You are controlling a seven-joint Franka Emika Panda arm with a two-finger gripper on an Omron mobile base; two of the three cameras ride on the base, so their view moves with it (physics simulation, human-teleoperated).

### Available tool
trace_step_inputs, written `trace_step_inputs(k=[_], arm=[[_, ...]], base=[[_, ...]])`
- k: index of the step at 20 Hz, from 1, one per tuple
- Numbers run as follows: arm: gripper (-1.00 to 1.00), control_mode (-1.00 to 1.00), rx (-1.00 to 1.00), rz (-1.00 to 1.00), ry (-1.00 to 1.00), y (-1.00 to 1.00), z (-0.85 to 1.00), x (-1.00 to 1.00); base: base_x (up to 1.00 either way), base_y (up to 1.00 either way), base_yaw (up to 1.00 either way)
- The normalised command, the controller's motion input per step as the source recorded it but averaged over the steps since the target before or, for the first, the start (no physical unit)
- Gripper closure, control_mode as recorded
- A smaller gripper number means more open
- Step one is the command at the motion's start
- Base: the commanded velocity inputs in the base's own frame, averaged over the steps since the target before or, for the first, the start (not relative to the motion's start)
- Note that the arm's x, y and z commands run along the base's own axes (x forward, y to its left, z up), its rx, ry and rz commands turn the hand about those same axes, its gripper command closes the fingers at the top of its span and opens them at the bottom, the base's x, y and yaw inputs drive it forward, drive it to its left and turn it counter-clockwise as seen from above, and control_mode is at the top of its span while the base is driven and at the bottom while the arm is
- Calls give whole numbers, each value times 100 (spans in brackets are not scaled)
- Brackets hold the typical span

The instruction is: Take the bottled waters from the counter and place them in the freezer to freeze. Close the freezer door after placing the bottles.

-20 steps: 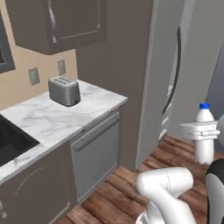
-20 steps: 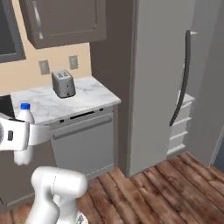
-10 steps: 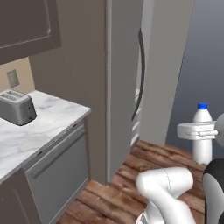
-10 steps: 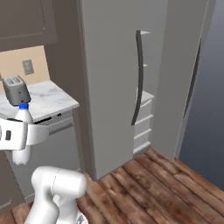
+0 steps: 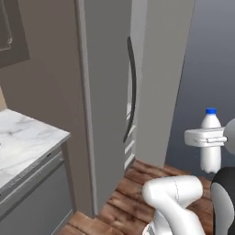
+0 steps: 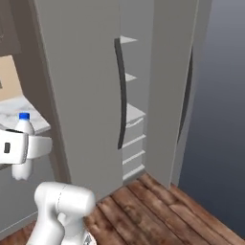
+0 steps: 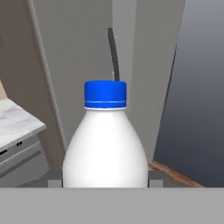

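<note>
This is a home kitchen, rendered rather than filmed. A tall matte grey freezer (image 6: 86, 95) with long dark vertical bar handles (image 6: 120, 93) and white shelves (image 6: 133, 115) inside stands beside a white marble counter with grey veins (image 5: 25, 142) over lower cabinets, all on a brown wood-plank floor (image 6: 158, 210).

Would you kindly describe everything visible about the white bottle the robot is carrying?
The white bottle is small, opaque and plastic-looking, with rounded shoulders narrowing to a bright blue screw cap. It stands upright, held in the air by the gripper, whose jaws are closed around its body so that cap and shoulders rise above and the base hangs below. It faces the grey freezer, whose door stands ajar.
</note>
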Motion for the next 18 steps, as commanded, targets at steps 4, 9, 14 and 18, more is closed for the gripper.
trace_step_inputs(k=[4,9,14,18], arm=[[100,100,0,0,0,0,0,0],[100,100,0,0,0,0,0,0],[100,100,0,0,0,0,0,0],[100,100,0,0,0,0,0,0]], base=[[70,-49,4],[74,-45,17],[64,-25,26],[41,-5,32]])
